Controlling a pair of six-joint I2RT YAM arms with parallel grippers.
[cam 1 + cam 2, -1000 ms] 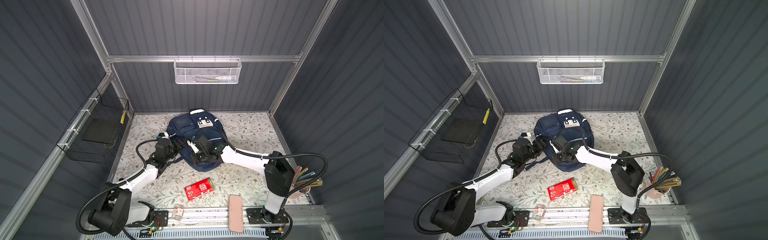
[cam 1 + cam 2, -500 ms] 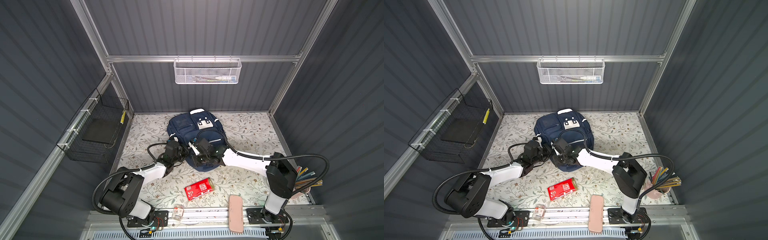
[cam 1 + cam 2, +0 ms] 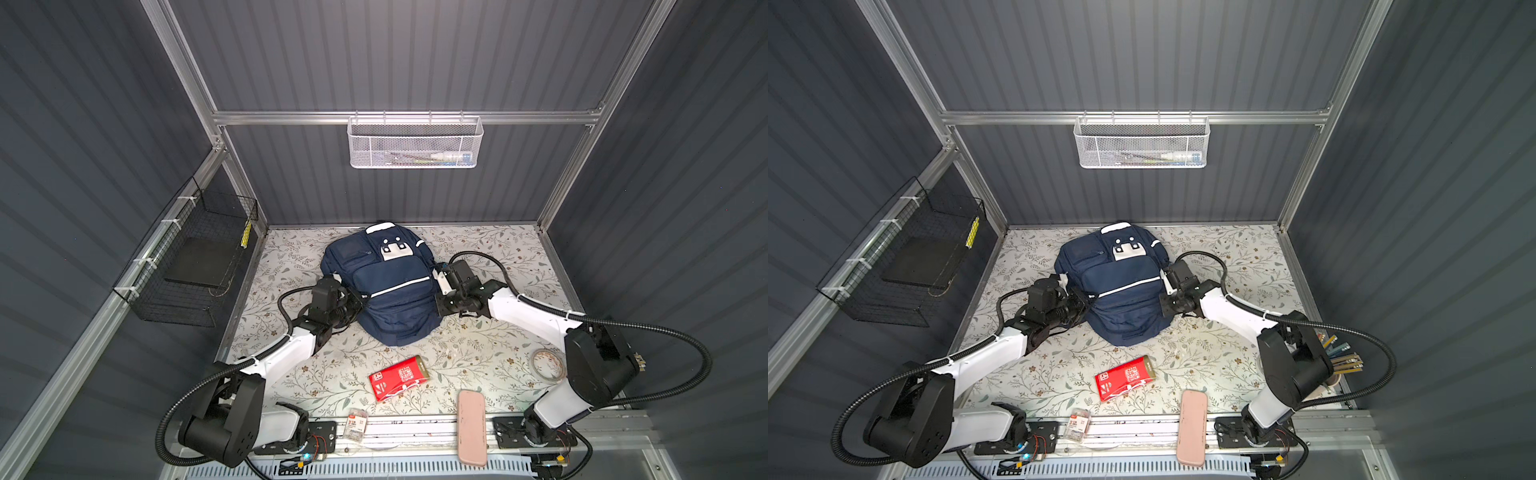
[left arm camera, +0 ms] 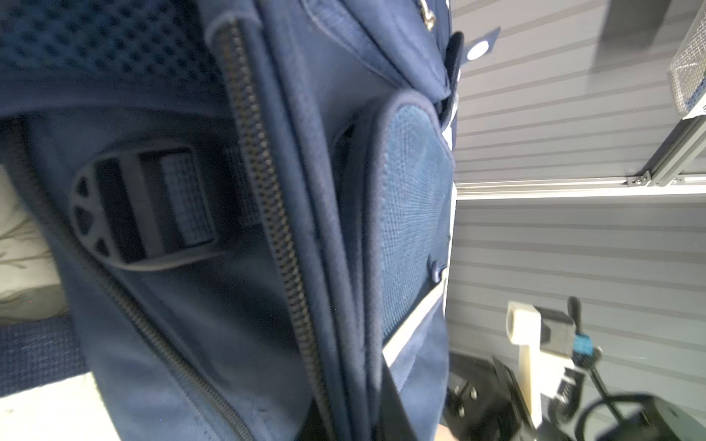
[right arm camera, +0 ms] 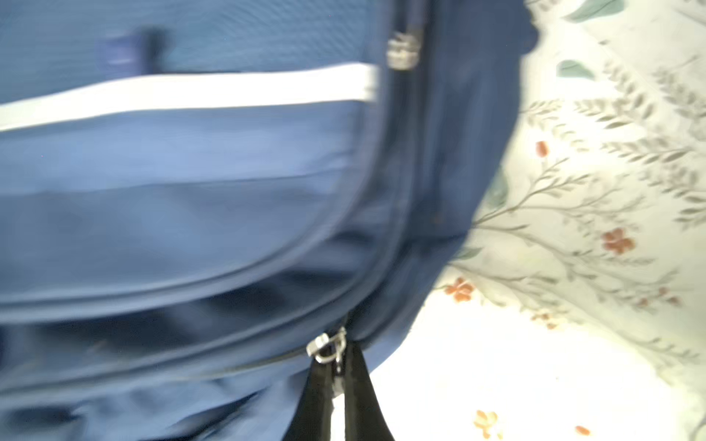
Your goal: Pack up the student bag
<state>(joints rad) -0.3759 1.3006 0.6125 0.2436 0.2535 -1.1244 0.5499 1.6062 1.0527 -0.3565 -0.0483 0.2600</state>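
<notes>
Well, both arms reach in low from either side of the backpack (image 3: 390, 291) lying on the surface (image 3: 478, 345): left end effector (image 3: 360, 300) clenched on its side, right end effector (image 3: 437, 306) pinching a zip pull (image 5: 326, 349).

Cloth student bag (image 3: 395, 299), metal zip pull (image 5: 324, 349)

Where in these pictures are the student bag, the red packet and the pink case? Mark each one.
student bag (image 3: 390, 272): in a top view, on its navy front pocket panel.
red packet (image 3: 398, 377): in a top view, on the middle of its red face.
pink case (image 3: 471, 428): in a top view, on the middle of its upper surface.
</notes>
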